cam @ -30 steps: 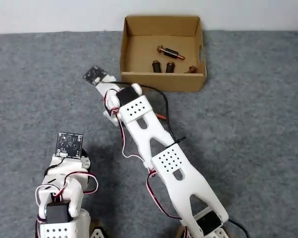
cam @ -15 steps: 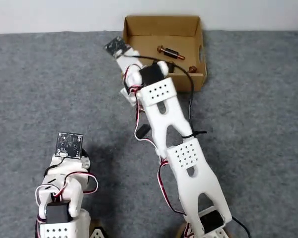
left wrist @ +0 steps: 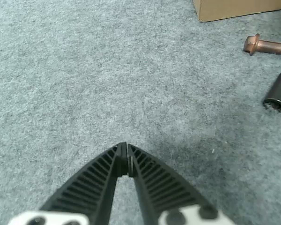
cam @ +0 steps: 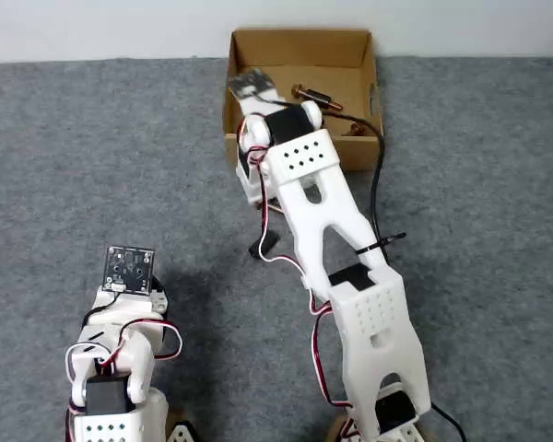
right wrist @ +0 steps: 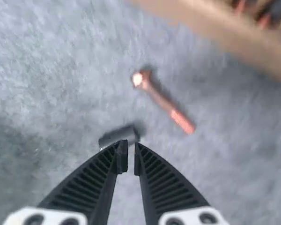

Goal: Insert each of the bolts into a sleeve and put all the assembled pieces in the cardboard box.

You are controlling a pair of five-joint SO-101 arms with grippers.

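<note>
The left hand (left wrist: 126, 161) is pressed together over the grey bench (left wrist: 84, 70), holding nothing. The right hand (right wrist: 126, 158) is almost pressed together too, with the black sleeve (right wrist: 119, 136) lying just past its tips. The bolt (right wrist: 163, 107) lies a bit farther on, apart from the sleeve. Behind it stands the cardboard box (cam: 300, 51) with a finished piece (cam: 313, 95) inside.

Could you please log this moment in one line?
left gripper shut | right gripper shut, empty, by sleeve | bolt not inserted
</note>
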